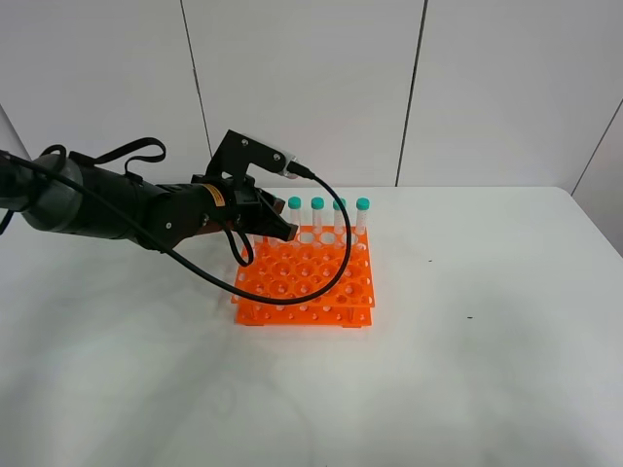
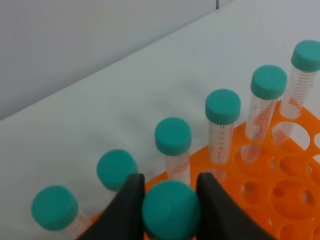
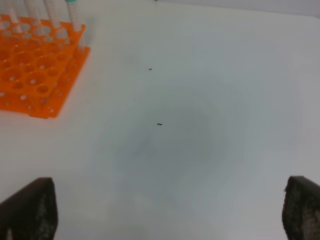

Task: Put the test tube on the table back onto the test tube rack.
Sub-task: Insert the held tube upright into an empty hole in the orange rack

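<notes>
My left gripper [image 1: 277, 226] is shut on the teal cap of a test tube [image 2: 171, 210], its black fingers [image 2: 127, 210] pressing on both sides. It hangs over the back left part of the orange test tube rack [image 1: 307, 282], just in front of the back row of capped tubes [image 1: 317, 204]. The held tube's body is hidden, so I cannot tell whether its tip is in a hole. My right gripper [image 3: 165, 210] stands open over the bare white table [image 1: 487, 341], right of the rack [image 3: 35, 75]. The exterior view does not show the right arm.
Several identical teal-capped tubes [image 2: 222, 107] stand upright in the rack's back row. The rack's front rows show open holes [image 2: 295, 200]. A black cable [image 1: 292, 282] loops from the left arm across the rack. Two small dark specks [image 3: 159, 124] mark the table.
</notes>
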You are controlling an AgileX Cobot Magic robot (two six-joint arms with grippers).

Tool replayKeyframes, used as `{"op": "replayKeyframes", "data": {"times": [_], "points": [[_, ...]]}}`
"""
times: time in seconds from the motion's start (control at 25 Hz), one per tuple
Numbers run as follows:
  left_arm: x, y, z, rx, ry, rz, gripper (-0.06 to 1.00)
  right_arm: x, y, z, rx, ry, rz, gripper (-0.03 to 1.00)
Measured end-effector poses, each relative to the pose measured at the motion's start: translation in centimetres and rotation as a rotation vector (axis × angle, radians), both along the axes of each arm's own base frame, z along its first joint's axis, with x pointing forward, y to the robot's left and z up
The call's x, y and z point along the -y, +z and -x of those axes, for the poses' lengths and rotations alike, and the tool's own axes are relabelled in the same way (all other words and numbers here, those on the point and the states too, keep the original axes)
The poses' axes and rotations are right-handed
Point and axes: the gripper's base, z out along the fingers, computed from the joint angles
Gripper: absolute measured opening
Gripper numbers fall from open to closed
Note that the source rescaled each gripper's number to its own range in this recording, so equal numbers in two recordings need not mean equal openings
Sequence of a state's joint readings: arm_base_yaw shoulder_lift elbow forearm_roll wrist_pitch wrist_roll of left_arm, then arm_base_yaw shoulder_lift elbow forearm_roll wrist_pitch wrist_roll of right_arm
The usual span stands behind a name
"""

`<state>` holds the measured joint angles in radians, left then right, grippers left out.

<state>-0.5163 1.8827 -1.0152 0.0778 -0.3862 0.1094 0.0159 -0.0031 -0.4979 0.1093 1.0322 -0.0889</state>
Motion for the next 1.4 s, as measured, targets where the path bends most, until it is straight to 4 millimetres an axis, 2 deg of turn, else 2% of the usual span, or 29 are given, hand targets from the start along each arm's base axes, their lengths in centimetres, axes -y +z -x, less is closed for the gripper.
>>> {"op": "replayKeyframes", "data": {"times": [0.64, 0.96, 1.4], "points": [[0.5, -0.8, -1.0, -0.050, 0.004, -0.032, 0.00, 0.0, 0.0, 0.0, 0.000, 0.002, -0.004, 1.00], [-0.8, -0.8, -1.7, -0.073, 0.053, -0.013, 0.00, 0.0, 0.0, 0.0, 0.000, 0.002, -0.004, 1.00], [-0.8, -0.9, -1.7, -0.086, 0.058, -0.013, 0.00, 0.0, 0.0, 0.0, 0.000, 0.002, -0.004, 1.00]]}}
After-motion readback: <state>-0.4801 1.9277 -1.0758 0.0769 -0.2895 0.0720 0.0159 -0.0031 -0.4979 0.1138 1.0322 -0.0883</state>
